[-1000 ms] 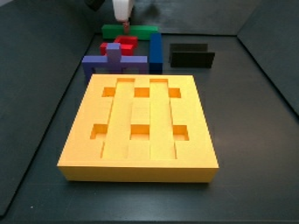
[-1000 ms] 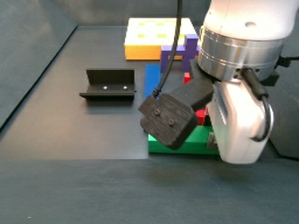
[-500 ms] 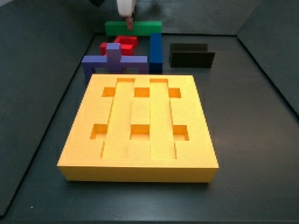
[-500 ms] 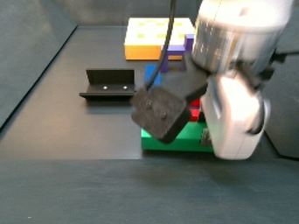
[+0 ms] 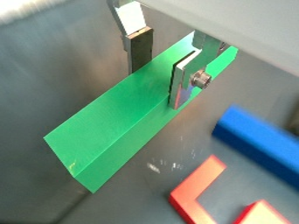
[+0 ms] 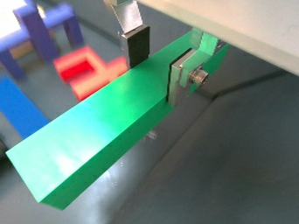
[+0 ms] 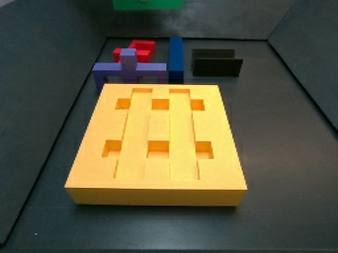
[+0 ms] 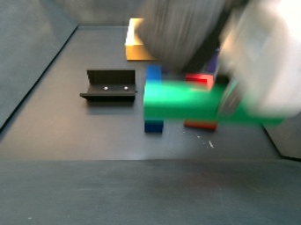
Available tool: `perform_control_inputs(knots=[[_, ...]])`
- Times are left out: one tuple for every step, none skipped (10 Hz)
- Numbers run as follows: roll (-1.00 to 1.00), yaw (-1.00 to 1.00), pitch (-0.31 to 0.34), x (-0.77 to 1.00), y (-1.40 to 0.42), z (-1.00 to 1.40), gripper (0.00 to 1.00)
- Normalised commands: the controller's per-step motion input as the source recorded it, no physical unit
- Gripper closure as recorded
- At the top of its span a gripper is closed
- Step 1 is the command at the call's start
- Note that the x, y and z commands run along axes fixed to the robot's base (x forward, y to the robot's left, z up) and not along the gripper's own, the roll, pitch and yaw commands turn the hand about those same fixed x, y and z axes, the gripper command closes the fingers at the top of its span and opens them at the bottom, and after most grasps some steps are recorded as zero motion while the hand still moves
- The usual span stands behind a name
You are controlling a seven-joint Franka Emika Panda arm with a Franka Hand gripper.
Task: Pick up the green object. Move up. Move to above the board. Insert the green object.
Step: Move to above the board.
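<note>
The green object (image 5: 128, 118) is a long plain bar, and my gripper (image 5: 162, 63) is shut on it near its middle, a silver finger (image 5: 186, 77) pressed on each long side. Both wrist views show the bar (image 6: 105, 131) hanging in the air above the grey floor. In a side view only its underside (image 7: 145, 4) shows at the top edge, far behind the board (image 7: 158, 143). The other side view shows the bar (image 8: 182, 101) blurred and lifted, under the blurred arm (image 8: 200, 35). The orange-yellow board has grooves and square holes, all of them bare.
A blue long block (image 7: 176, 57), a purple cross-shaped block (image 7: 128, 67) and a red piece (image 7: 136, 47) are behind the board. The fixture (image 7: 215, 62) is at the back right. Below the bar lie the blue block (image 5: 257, 144) and red pieces (image 5: 205, 188).
The gripper has risen with the green bar held in it. The bar left the floor beside the red and blue pieces and now hangs above them.
</note>
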Motion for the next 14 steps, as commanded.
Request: perform_control_inputs(knots=[[0.03,0.00,0.054,0.01,-0.01,1.40,1.00],[0.01,0.00,0.077,0.01,0.01,1.40,1.00],[-0.01,0.00,0.085,0.01,0.01,1.40,1.00],[0.01,0.01,0.083,0.01,-0.01,0.79,1.00],[0.01,0.00,0.068,0.03,0.00,0.45,1.00],[0.00,0.00,0.064,0.03,0.01,0.30,1.00],[0.00,0.00,0.073,0.02,0.00,0.18,1.00],[-0.01,1.00,0.050,0.21,-1.40,0.13,1.00],[-0.01,1.00,0.049,0.20,-1.40,0.12,1.00],[0.00,1.00,0.044,0.20,-1.40,0.12,1.00],[0.00,1.00,0.041,0.19,-1.40,0.12,1.00],[0.00,1.00,0.043,0.20,-1.40,0.12,1.00],[0.00,1.00,0.044,0.20,-1.40,0.13,1.00],[-0.01,1.00,0.043,0.20,-1.40,0.13,1.00]])
